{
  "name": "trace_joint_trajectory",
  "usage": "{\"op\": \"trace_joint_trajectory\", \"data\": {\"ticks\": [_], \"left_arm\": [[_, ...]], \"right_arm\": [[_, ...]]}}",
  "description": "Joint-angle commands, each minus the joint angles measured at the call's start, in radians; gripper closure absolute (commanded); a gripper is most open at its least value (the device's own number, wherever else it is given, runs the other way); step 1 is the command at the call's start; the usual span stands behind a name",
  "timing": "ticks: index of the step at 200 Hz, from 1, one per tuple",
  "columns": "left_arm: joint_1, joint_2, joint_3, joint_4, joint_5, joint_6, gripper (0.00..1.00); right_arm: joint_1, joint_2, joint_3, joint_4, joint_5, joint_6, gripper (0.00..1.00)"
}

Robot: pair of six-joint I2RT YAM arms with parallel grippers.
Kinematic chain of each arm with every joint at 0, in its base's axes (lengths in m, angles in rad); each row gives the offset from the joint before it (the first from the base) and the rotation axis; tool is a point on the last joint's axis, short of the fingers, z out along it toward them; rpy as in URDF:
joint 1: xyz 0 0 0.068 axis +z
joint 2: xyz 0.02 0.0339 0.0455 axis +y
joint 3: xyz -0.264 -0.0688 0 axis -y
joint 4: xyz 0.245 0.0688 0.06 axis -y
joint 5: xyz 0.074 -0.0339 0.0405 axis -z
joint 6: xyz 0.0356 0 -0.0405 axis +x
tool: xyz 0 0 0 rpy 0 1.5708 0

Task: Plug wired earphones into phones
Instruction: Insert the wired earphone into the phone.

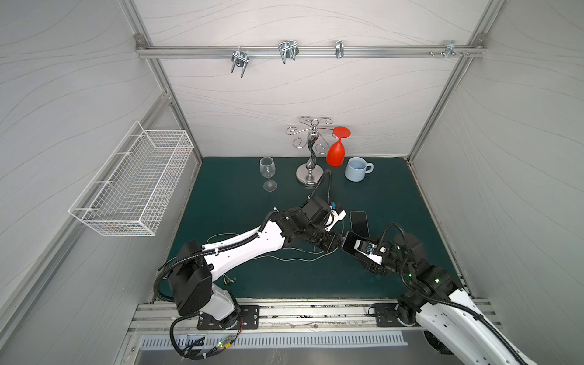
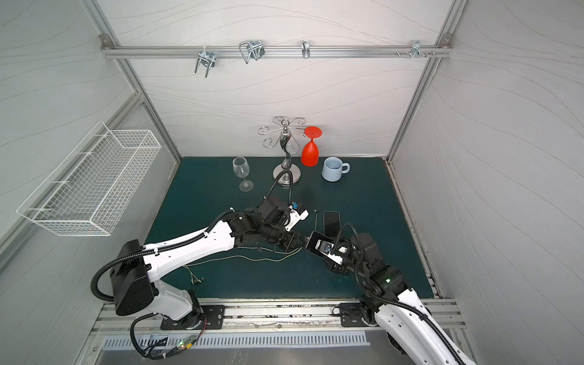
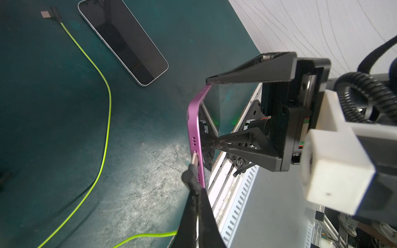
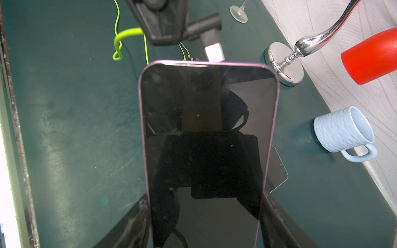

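Purple-edged phone (image 3: pixel 194 128) is being held off the desk (image 3: pixel 53 128), clamped in the right claw (image 3: pixel 205 113). A plug (image 3: pixel 191 174), pinched in the left claw (image 3: pixel 196 193), is being pressed at its port, seemingly not yet seated. At twelve o'clock, the other phone (image 3: pixel 122 40) and other plug (image 3: pixel 48 14) are being left unconnected.

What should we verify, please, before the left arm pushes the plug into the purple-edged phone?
1. Plug grip: left gripper is shut on the plug: ok.
2. Phone grip: right gripper clamps the purple phone across its width: ok.
3. Aim: metal tip sits at the phone's end port: ok; angle match: cannot tell.
4. Seating: not ok, the tip is exposed.
5. Slack: held cable curls loosely: ok.
6. Remaining: other phone lies flat, second plug beside it, unconnected: ok.
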Motion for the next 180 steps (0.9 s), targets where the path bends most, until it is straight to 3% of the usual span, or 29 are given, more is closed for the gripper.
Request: {"op": "trace_joint_trajectory", "data": {"ticks": [1, 180], "left_arm": [[-0.006, 0.012, 0.046, -0.004, -0.010, 0.024, 1.00], [-0.006, 0.044, 0.105, -0.162, 0.076, 0.181, 1.00]], "right_arm": [[0.006, -0.010, 0.002, 0.049, -0.019, -0.024, 0.35], [0.015, 0.000, 0.004, 0.012, -0.050, -0.076, 0.35]]}}
